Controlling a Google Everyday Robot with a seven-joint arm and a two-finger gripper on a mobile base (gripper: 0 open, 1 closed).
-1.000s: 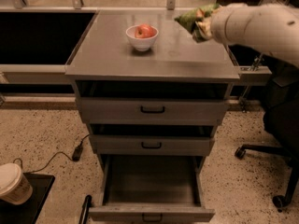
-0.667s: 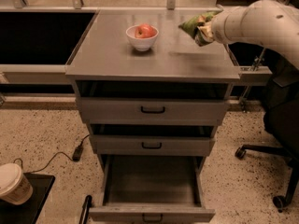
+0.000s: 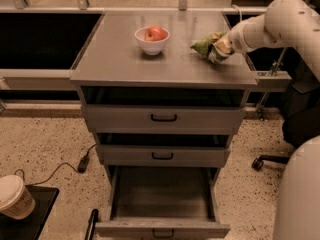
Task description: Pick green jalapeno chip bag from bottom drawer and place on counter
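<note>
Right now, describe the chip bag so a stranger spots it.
Find the counter atop the grey drawer cabinet. Near its right edge, at the white arm's gripper, is the green jalapeno chip bag. It is crinkly green foil, unlike the smooth white bowl nearby.

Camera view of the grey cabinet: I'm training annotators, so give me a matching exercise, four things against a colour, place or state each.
1. small wrinkly foil chip bag
2. round white bowl
3. wide grey metal bottom drawer
4. gripper

a. pulled open
b. at the bag, over the flat grey counter's right side
c. green with pale patches
d. holds a red apple

Pairs: 1-c, 2-d, 3-a, 4-b.
</note>
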